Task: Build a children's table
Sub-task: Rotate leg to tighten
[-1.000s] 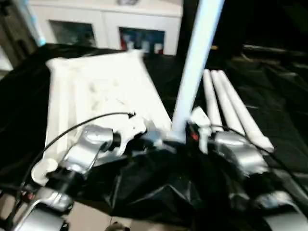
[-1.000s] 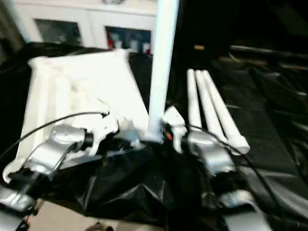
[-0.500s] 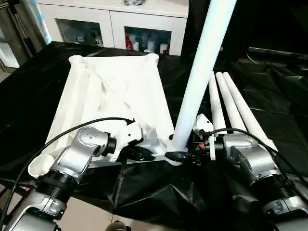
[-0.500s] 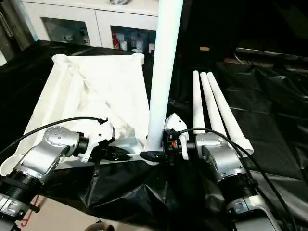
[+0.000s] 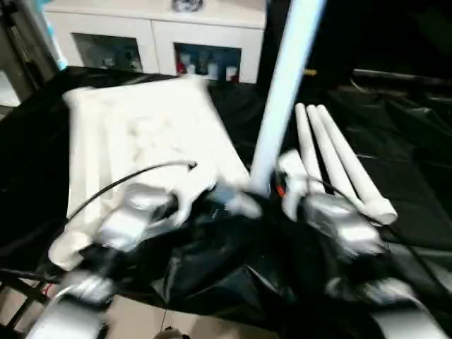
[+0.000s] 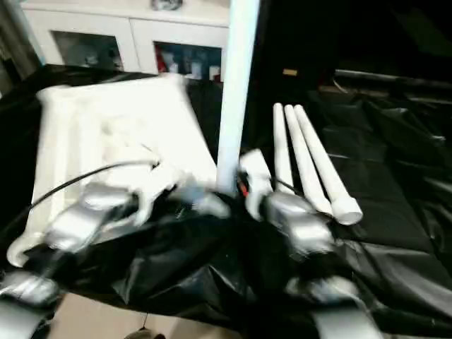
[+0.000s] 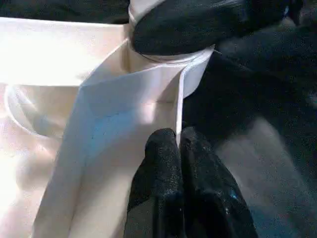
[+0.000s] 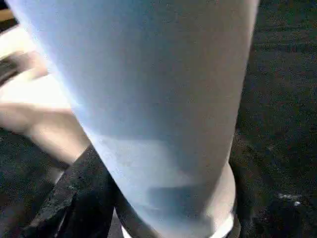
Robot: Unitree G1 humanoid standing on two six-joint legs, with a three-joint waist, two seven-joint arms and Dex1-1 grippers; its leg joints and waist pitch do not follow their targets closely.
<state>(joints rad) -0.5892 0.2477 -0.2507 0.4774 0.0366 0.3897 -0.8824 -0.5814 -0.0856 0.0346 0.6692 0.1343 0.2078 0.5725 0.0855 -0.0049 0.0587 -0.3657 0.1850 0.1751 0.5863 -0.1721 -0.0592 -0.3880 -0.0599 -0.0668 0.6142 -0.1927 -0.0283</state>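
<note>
1. My left pincer [image 7: 178, 148] is clenched on the thin rim of the tabletop [image 5: 141, 134], upside down on the black-draped surface [image 5: 417, 162].
2. My right pincer [image 7: 198, 25] grips the upright leg [image 5: 282, 92] at the corner socket.
3. If it tilts, it may jam or pop out.

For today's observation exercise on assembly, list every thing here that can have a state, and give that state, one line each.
Table top: upside down on the black sheet, ribbed underside up.
Standing leg: upright at the top's near right corner.
Three spare legs: lying side by side, unattached.
Left gripper: shut on the table top's thin edge.
Right gripper: at the standing leg's base; grip unclear.
Cabinet: glass doors closed.
</note>
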